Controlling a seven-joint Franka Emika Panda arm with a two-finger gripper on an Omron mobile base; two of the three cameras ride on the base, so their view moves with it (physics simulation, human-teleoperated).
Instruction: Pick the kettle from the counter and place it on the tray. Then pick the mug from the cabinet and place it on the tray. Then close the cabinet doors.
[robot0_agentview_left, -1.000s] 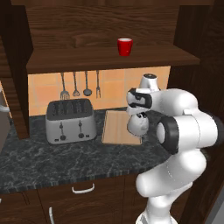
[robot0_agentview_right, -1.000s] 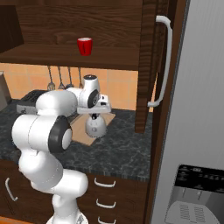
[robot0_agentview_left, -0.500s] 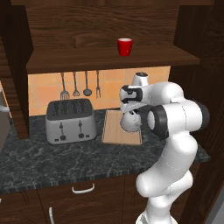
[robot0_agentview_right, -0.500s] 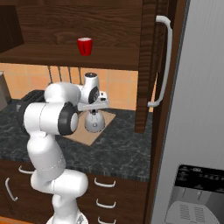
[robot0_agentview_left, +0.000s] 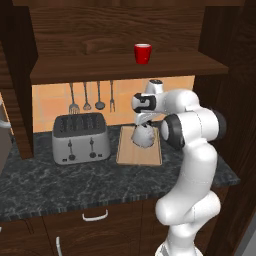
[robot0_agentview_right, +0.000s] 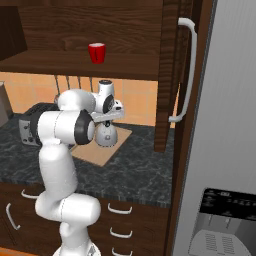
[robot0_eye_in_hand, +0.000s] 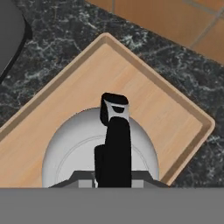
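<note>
kettle (robot0_eye_in_hand: 100, 148) hangs just above the tray (robot0_agentview_left: 131, 156), right of the toaster (robot0_agentview_left: 81, 138); gripper (robot0_agentview_left: 144, 121) clenched on its handle. we judge step one nearly done. mug (robot0_agentview_left: 142, 53) on cabinet shelf, doors open: both left.

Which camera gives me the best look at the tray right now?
The hand view: the tray lies straight below, its low rim and far corner clear, the kettle over it. The left base view shows the tray beside the toaster; in the right base view the arm covers much of the tray.
</note>
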